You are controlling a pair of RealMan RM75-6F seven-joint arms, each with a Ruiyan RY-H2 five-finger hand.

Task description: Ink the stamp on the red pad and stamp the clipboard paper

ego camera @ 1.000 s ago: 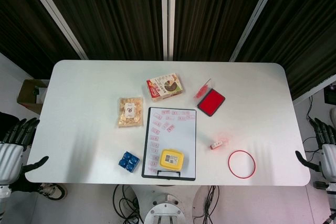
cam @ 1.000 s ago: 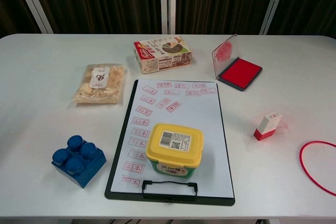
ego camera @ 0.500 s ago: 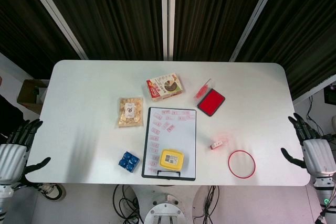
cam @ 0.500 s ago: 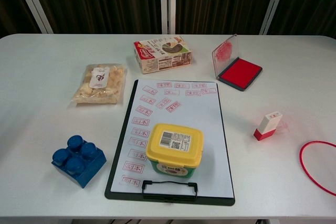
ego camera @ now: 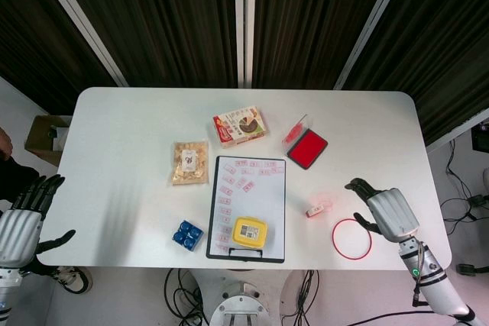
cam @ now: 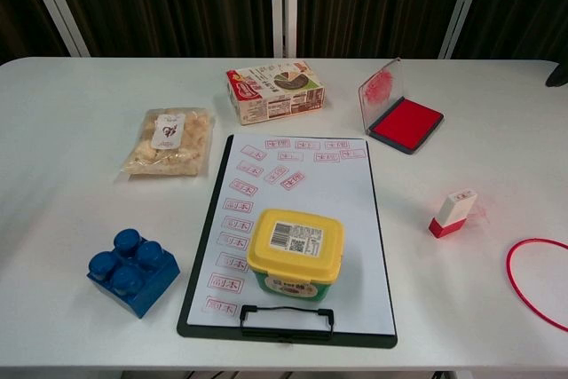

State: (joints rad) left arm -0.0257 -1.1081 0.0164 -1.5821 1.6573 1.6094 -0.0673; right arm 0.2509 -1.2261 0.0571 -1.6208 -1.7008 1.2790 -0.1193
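The stamp [ego camera: 318, 209] lies tipped over on the surface [ego camera: 114, 135], just right of the clipboard [ego camera: 269, 211], long axis running roughly left to right. The right hand [ego camera: 387, 211] hovers close by over the red ring [ego camera: 351, 239], fingers loosely apart, holding nothing. The left hand [ego camera: 21, 219] sits off the edge, fingers spread.

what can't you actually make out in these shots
- Right hand: chest view shows only a dark tip at the right edge; its palm side is hidden in the head view.
- Red ring: cut off by the chest view's right edge.
- Stamp face: too small in the head view.
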